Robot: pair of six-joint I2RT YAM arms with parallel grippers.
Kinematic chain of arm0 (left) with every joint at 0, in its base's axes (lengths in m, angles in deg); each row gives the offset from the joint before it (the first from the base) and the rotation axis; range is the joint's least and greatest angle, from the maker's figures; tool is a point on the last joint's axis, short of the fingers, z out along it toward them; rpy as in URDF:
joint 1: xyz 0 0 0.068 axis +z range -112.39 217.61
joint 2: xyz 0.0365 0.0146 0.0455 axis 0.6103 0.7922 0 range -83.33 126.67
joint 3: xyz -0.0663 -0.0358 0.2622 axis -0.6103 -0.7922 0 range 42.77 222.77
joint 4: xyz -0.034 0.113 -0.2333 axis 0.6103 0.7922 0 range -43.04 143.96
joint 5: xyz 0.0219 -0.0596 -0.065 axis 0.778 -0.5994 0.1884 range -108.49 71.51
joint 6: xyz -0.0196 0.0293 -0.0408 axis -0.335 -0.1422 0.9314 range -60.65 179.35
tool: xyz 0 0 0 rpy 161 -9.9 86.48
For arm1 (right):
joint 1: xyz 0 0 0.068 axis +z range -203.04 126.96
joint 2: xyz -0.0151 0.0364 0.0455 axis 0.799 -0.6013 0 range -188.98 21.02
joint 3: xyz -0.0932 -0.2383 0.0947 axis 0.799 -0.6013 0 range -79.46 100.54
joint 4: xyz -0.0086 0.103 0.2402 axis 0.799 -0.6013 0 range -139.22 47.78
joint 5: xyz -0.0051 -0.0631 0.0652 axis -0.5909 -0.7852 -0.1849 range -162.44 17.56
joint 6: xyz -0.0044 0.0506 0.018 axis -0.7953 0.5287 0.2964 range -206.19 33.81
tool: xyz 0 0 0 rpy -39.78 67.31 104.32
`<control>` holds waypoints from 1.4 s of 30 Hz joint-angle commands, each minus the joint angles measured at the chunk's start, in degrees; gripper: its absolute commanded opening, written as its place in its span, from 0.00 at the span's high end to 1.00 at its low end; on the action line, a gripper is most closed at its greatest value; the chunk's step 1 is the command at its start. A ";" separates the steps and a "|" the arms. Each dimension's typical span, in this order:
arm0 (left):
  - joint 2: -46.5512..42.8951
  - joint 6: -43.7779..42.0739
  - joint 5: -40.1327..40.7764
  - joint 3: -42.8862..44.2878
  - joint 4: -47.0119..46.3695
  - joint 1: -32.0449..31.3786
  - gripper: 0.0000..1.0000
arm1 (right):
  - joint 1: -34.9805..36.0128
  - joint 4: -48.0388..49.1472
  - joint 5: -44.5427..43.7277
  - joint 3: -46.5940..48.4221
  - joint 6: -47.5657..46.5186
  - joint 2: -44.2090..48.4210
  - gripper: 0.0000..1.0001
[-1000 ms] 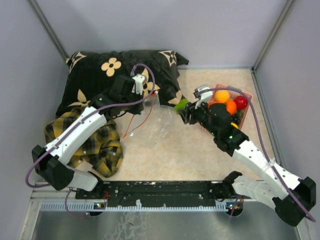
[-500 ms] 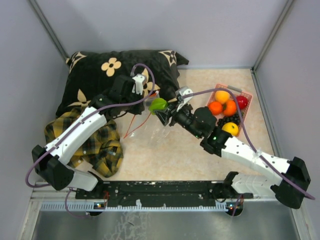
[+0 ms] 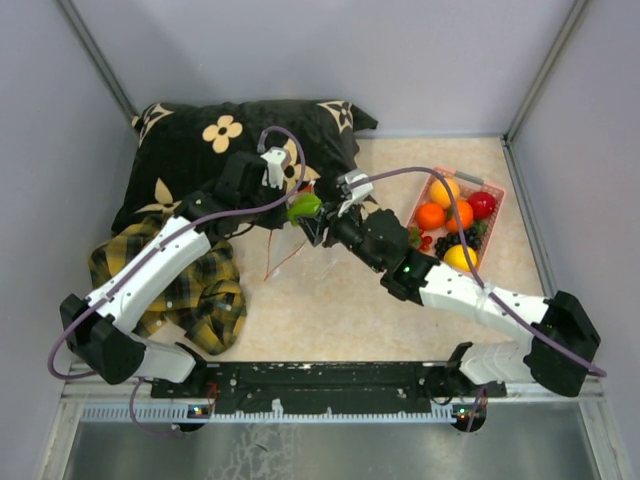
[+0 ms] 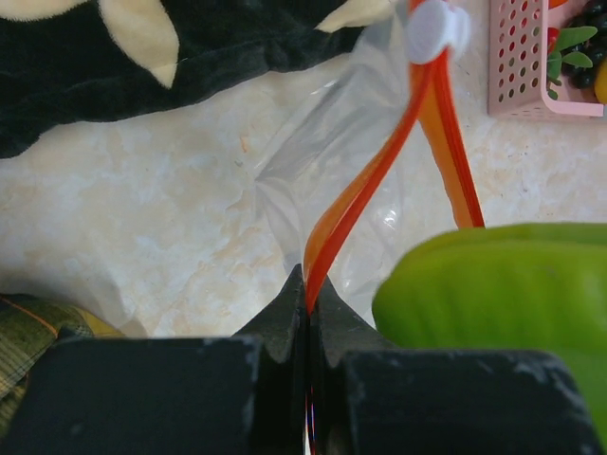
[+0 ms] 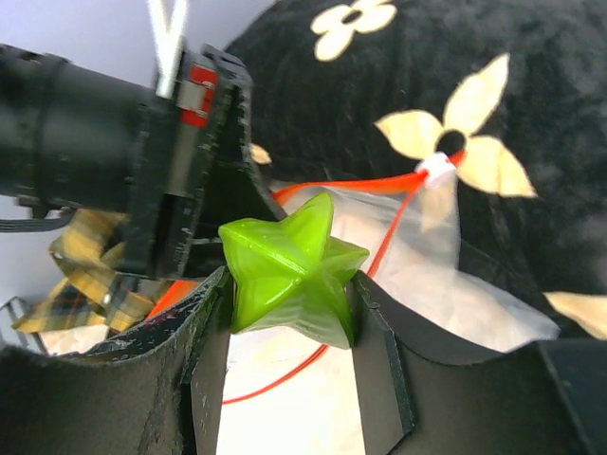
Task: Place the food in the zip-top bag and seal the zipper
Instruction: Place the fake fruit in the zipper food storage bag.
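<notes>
My left gripper point(image 4: 308, 284) is shut on the red-orange zipper point(image 4: 379, 180) of the clear zip-top bag point(image 4: 322, 152) and holds its mouth up off the table. My right gripper point(image 5: 289, 294) is shut on the green star-shaped pepper-like piece point(image 5: 289, 275), right over the bag's mouth point(image 5: 417, 275) and beside the left gripper point(image 5: 190, 190). From above, the green piece point(image 3: 303, 207) sits between both grippers. Oranges point(image 3: 431, 215), a red apple point(image 3: 482, 204), a yellow lemon point(image 3: 459, 257) and dark grapes point(image 3: 470, 235) lie in the pink basket point(image 3: 497, 190).
A black pillow with cream flowers point(image 3: 220, 140) lies at the back left, just behind the bag. A yellow-black plaid cloth point(image 3: 200, 290) lies under the left arm. Grey walls enclose the table on three sides.
My right gripper has carried the green piece left from beside the basket to the bag's mouth. The left gripper has kept its hold on the zipper, hardly moving.
</notes>
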 commanded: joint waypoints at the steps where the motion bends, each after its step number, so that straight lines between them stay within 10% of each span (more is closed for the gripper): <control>1: -1.99 0.71 -0.70 -0.51 -1.83 0.33 1.00 | 0.79 -1.56 -6.32 4.94 0.31 -0.55 1.00; 31: -3.55 1.17 -7.57 -1.92 -4.30 1.47 1.00 | 0.84 -18.25 -7.06 9.03 -14.05 -8.83 0.97; 42: -3.35 1.24 -9.48 -2.08 -4.53 1.56 1.00 | 0.81 -14.78 2.44 10.32 -12.31 -11.82 0.71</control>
